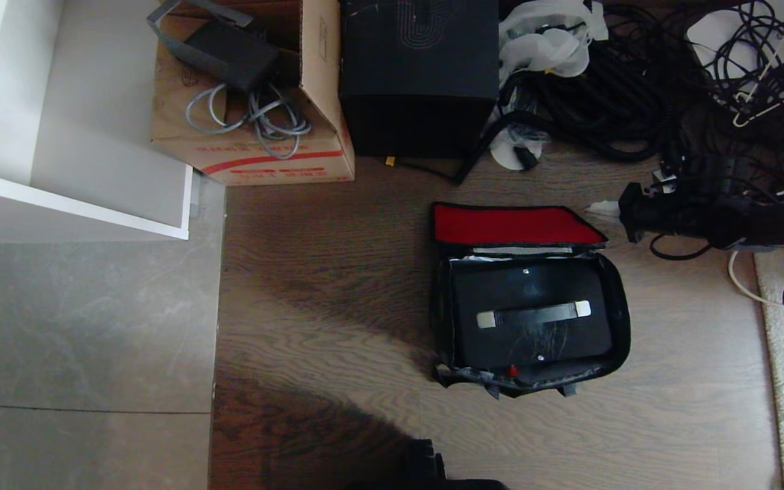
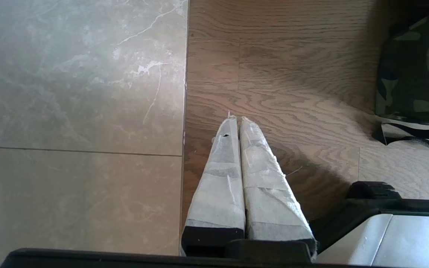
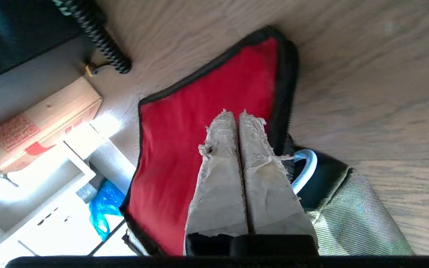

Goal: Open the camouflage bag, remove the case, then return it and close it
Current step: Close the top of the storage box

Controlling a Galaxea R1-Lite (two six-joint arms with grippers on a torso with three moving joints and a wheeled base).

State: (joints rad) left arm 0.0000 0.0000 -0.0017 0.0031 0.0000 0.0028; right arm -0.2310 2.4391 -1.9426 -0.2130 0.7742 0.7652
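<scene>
The camouflage bag (image 1: 620, 320) lies flap-open on the wood floor, beside the rug's edge, the case (image 1: 531, 316) inside. The right end effector (image 3: 238, 117) hovers over the red flap, fingers pressed together, holding nothing. Next, it likely must spread for the handle (image 1: 533, 314).

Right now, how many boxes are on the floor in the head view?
2. A cardboard box holding a power brick and cables sits by the white shelf; a tall black box stands right beside it. More may hide under the cable pile.

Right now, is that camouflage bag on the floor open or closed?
Open: the bag has its red-lined flap folded back, and the black case lies exposed inside.
</scene>
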